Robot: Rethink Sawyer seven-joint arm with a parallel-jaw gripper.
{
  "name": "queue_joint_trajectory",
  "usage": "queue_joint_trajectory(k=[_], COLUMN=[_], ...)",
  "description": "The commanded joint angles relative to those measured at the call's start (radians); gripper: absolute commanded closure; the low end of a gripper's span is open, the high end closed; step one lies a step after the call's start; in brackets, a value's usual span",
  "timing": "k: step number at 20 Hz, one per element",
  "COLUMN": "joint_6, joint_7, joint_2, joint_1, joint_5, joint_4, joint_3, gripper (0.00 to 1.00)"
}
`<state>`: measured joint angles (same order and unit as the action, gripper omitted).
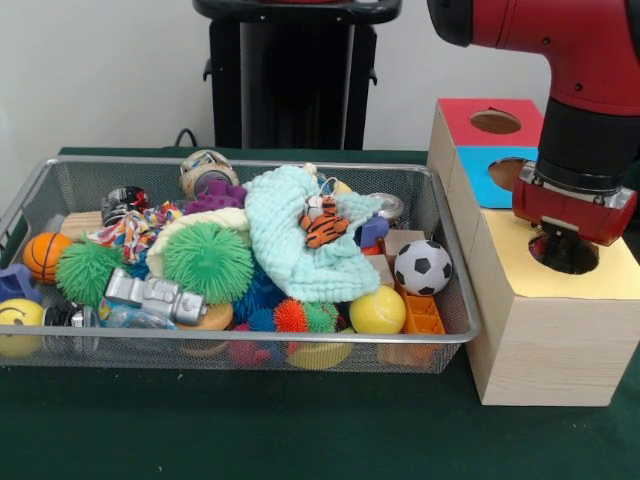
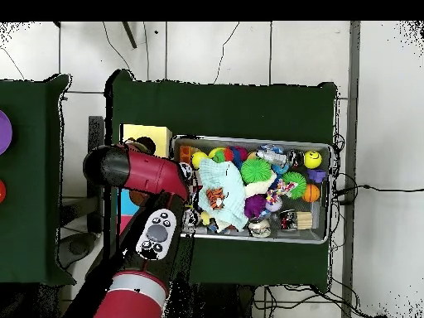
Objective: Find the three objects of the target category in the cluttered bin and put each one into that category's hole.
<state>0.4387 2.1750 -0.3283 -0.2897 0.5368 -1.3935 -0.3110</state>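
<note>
The wire-mesh bin [image 1: 250,340] stands on the green table, full of toys; it also shows in the overhead view [image 2: 248,141]. One white fabric piece with multicoloured patches [image 1: 130,232] lies at the bin's back left, partly under other toys, and shows in the overhead view [image 2: 277,190]. No other such piece shows. The yellow-topped wooden box [image 1: 600,278] stands right of the bin. My gripper [image 1: 563,248] hangs straight down over its round hole [image 1: 585,266] with its tip at or inside the opening. The arm hides the gripper in the overhead view.
A blue-topped box [image 1: 478,170] and a red-topped box [image 1: 470,110] stand behind the yellow one. In the bin lie a mint-green cloth [image 1: 290,250] with a tiger toy [image 1: 323,225], a spiky green ball [image 1: 208,260], a soccer ball [image 1: 422,266] and a basketball [image 1: 45,255].
</note>
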Motion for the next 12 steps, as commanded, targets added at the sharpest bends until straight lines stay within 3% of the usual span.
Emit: queue_joint_trajectory(k=[1,8,12], joint_6=[0.041,0.079,0.163], joint_7=[0.144,0.136,0.141], joint_2=[0.067,0.022,-0.054], joint_1=[0.03,0.029,0.01], joint_5=[-0.029,-0.034,-0.049], joint_4=[-0.006,-0.024,-0.04], joint_3=[0.057,0.051,0.008], gripper=[1.0,1.0,1.0])
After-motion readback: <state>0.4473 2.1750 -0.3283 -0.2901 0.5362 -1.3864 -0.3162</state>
